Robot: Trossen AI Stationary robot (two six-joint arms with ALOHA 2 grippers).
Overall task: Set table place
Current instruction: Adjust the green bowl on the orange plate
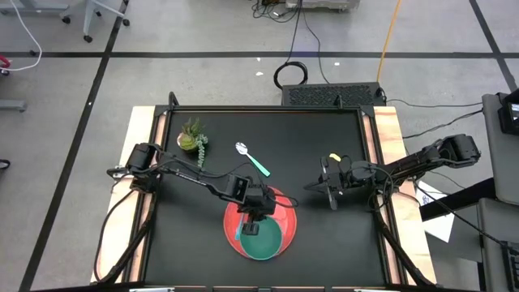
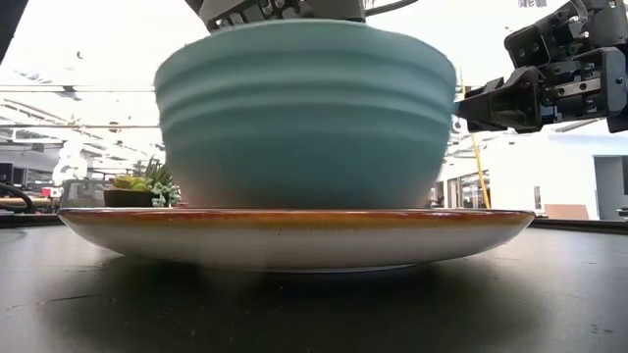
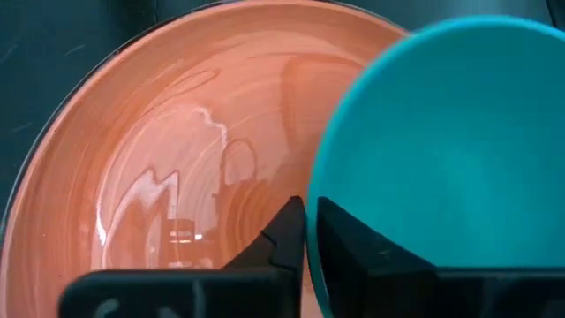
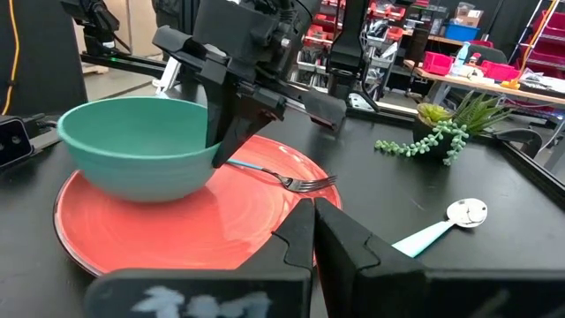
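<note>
A red plate [image 1: 272, 207] lies on the black table [image 1: 324, 130] near its front edge. A teal bowl [image 1: 263, 239] stands upright on the plate's near half. My left gripper [image 1: 253, 219] is shut on the bowl's far rim. Beside the bowl, a fork [image 4: 287, 179] with a light-blue handle lies on the plate. The matching spoon [image 1: 253, 160] lies on the table beyond the plate. To the right of the plate my right gripper [image 4: 315, 225] hangs level above the table, shut and holding nothing. My left gripper pinches the bowl's rim [image 3: 312, 181] on the bowl's far side, with one finger [image 3: 371, 256] inside the bowl and the other finger [image 3: 282, 234] outside. The fingers slant down from the table's far left. The bowl stands upright with its base on the plate [image 2: 294, 227].
A small potted plant [image 1: 193, 138] stands at the table's far left. Light wooden strips [image 1: 144, 162] run along the left and right sides of the table. Bare black tabletop lies between the plate and the right arm.
</note>
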